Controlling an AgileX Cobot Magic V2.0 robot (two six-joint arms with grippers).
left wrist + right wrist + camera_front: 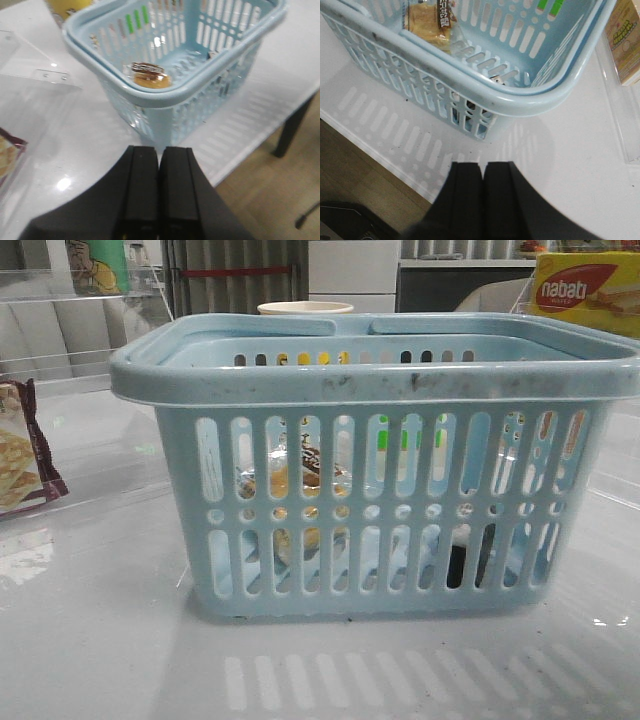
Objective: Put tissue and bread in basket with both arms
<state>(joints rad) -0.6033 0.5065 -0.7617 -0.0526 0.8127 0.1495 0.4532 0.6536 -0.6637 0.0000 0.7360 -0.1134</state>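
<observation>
Basket stands mid-table. Bread lies on the basket floor toward the robot's left side, seen through the slots in the front view and from above in both wrist views. Tissue shows only as a white-over-black patch low behind the slots on the robot's right side, apparently on the floor too; too hidden to confirm its pose. Left gripper is clenched with fingers pressed together and nothing between them, held over the table short of the basket. Right gripper likewise clamped empty, outside the basket near a corner. Judgement: both items look placed. Handling: bread looks light and soft in a crinkly, slippery bag; pinch gently across the loaf's middle. Tissue probably light and compressible; grip across its narrow sides. Basket is stiff; rim or handles suit lifting.
</observation>
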